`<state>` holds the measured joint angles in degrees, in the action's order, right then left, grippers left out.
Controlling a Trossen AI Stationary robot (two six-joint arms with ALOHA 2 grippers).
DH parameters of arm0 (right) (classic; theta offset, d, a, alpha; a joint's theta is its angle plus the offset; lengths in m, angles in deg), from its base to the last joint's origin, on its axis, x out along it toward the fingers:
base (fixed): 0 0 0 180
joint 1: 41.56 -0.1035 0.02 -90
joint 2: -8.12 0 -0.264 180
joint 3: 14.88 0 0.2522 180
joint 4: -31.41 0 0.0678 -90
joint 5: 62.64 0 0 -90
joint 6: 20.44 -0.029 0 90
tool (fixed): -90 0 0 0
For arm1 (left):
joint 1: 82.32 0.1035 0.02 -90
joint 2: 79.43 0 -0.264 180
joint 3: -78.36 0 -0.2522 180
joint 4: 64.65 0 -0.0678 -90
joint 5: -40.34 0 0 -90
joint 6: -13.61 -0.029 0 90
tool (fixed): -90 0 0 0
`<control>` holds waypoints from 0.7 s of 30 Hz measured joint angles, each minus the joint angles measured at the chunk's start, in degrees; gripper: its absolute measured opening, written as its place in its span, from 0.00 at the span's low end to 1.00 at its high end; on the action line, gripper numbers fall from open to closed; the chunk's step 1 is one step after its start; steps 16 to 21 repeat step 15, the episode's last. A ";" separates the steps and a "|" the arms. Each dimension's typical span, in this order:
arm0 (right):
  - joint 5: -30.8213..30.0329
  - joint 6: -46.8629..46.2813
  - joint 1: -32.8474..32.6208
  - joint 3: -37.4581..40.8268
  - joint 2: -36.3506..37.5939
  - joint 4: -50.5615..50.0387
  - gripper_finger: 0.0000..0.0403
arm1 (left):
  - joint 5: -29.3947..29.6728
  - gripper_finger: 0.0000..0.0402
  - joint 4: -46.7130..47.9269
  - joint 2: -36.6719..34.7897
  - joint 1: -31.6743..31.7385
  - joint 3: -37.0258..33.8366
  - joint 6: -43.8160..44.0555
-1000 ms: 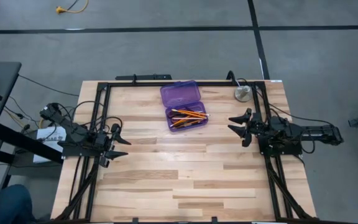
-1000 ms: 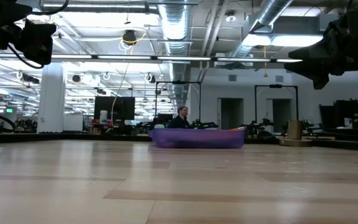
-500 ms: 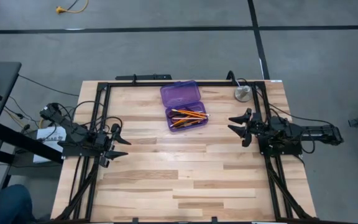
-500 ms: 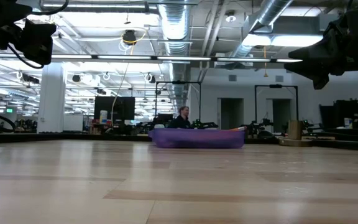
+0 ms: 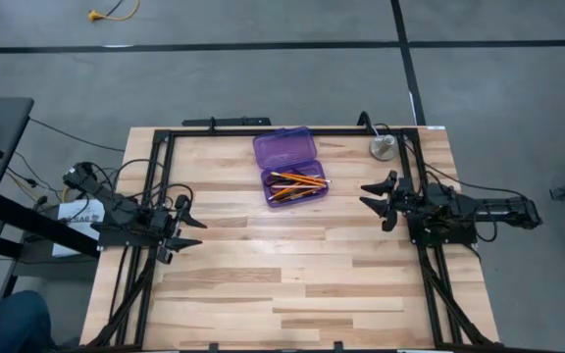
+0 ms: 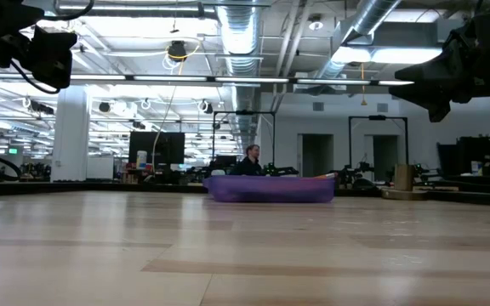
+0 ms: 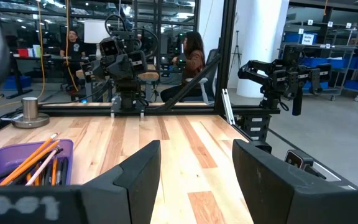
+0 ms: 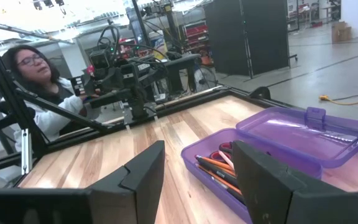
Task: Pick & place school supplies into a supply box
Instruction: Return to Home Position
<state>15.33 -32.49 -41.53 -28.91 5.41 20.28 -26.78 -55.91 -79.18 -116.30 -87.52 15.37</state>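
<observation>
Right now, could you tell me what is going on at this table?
Nothing is being handled. The pencils lie in the open purple pencil case toward the far edge of the table. The left claw and the right claw are both open and empty, each raised at its own side of the table.

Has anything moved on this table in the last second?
Nothing visibly changed. The left pincer and right pincer stay open and empty at the sides of the table, and the purple supply box lies open with the pencils inside.
</observation>
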 joint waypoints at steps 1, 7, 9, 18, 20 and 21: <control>0.02 0.00 -0.02 0.00 -0.02 0.02 0.45 | 0.01 0.47 0.01 0.02 0.00 0.00 0.00; 0.02 -0.02 -0.02 0.00 -0.02 0.02 0.45 | 0.00 0.47 0.01 0.00 -0.02 0.00 0.00; 0.02 0.00 0.00 0.00 0.00 0.00 0.45 | 0.02 0.47 0.00 0.02 0.00 0.00 0.00; 0.02 0.00 -0.02 0.00 -0.02 0.00 0.45 | 0.01 0.47 0.02 0.02 0.00 0.00 0.00; 0.02 0.00 -0.02 0.00 -0.02 0.00 0.45 | 0.01 0.47 0.02 0.02 0.00 0.00 0.00; 0.02 0.00 -0.02 0.00 -0.02 0.00 0.45 | 0.01 0.47 0.02 0.02 0.00 0.00 0.00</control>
